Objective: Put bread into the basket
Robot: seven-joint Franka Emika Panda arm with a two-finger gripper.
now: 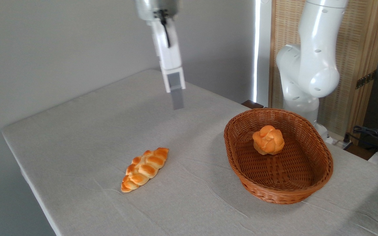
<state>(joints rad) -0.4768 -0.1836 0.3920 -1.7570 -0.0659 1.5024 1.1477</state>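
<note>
Nearest the camera lies the table, covered in a pale, lightly creased cloth; its front left corner falls away toward the bottom edge of the view. On that cloth, left of centre, rests a braided loaf with pointed ends, golden-orange, lying on a slant — one tip toward the camera, the other toward the back right; nothing touches it.

To the right and a little farther back sits the basket, a reddish-brown oval of woven wicker with low sloping sides, standing flat on the cloth and well apart from the loaf. Inside it, toward the far end of the woven floor, lies the bread — a small round bun with a knotted top, close to the far wall, with nothing gripping it.

Farther back and high above the table's rear left part hangs the gripper, pointing down and holding nothing; it is seen edge-on, one grey finger covering the other, so whether the jaws stand wide or narrow cannot be told. It is well apart from both basket and loaf.

Behind the basket rises the white arm base; behind that, a wooden screen with woven panels; a grey wall closes the left.
</note>
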